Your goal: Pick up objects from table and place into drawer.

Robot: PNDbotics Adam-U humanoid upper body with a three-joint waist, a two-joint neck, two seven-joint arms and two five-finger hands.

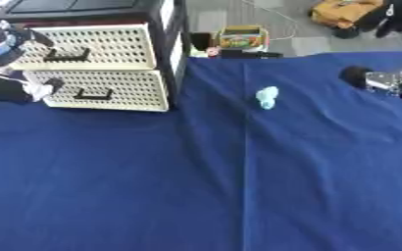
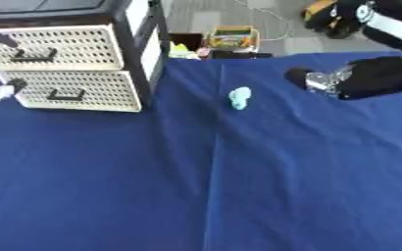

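Small lumpy pale-teal object sits on the blue cloth worktop, perforated cream drawers at 10 o'clock, right hand at 2 o'clock, can't tell its fingers.

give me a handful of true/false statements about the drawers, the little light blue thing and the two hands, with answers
1. Both drawers of the drawer unit are pulled wide open. False: both cream perforated fronts sit closed in the black frame.
2. A small light blue object lies on the blue cloth, to the right of the drawer unit. True.
3. The right hand is holding the light blue object. False: the hand is apart from it, off to its right, and the object lies alone on the cloth.
4. The left hand is near the front of the lower drawer. True.
5. The light blue object is inside the upper drawer. False: it is out on the cloth.
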